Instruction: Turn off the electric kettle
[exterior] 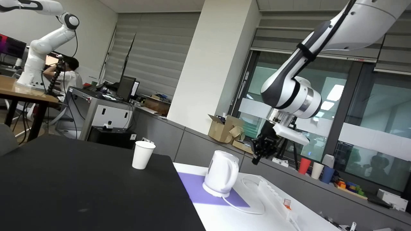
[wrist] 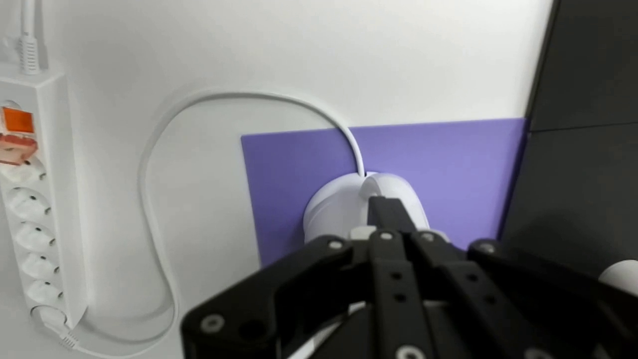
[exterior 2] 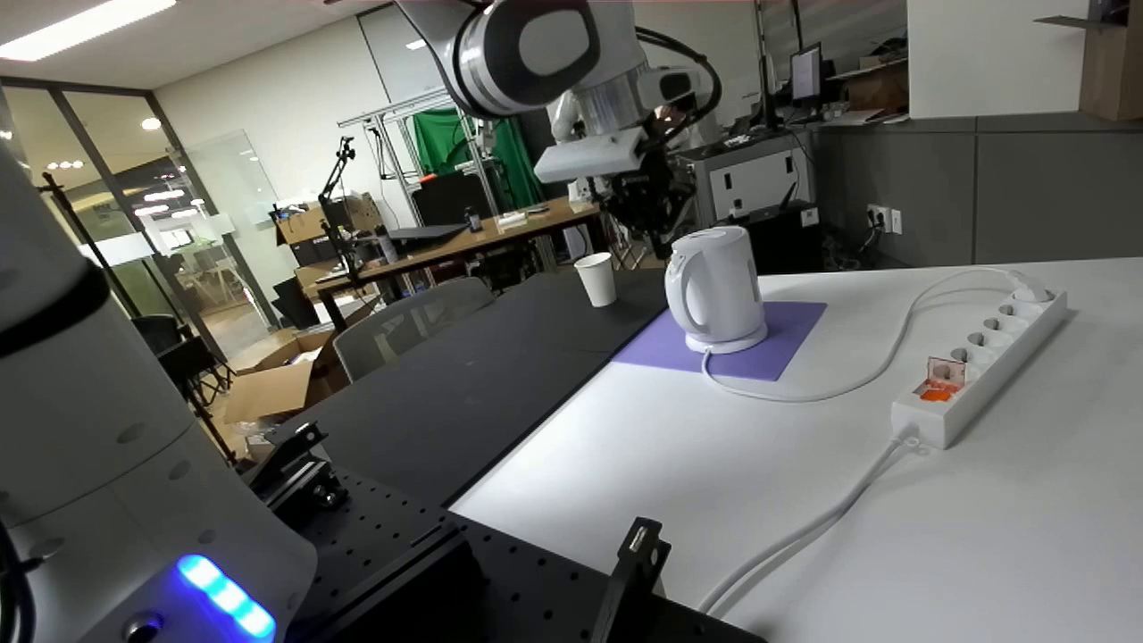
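You are seeing a white kettle (exterior 2: 719, 286) and a purple mat (exterior 2: 790, 335). The worktop (exterior 2: 714, 491) is showing you white in one part and black in another. The cord (wrist: 239, 94), strip (wrist: 65, 209) and cup (exterior 2: 596, 281) are all reading white, while the switch (wrist: 18, 119) is showing orange and its clear cover (wrist: 17, 148) is carrying a red tint. Your end effector (wrist: 391, 214) is looking black, your arm (exterior: 362, 32) white with black bands. In an exterior view you are getting a blue light (exterior 2: 226, 597), a green cloth (exterior 2: 522, 165) and a black plate (exterior 2: 536, 589) dotted with holes. The blinds (exterior: 160, 54) are running in grey stripes.
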`<state>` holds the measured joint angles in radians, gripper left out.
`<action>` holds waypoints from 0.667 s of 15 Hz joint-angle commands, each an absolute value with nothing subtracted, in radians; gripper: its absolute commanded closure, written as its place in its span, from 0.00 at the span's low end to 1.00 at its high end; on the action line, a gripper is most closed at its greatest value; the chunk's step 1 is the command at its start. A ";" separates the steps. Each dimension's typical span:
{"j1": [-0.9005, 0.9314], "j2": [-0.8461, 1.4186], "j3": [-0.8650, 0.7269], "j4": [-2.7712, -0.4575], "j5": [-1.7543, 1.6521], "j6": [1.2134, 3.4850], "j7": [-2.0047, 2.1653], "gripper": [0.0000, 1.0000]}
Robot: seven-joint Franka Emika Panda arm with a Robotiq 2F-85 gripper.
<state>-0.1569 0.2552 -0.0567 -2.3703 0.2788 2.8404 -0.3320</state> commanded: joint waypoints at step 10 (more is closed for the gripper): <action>-0.326 0.469 0.168 -2.191 0.507 2.944 -0.577 1.00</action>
<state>-0.2887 0.4398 0.1315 -2.2300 0.4799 2.9359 -0.5360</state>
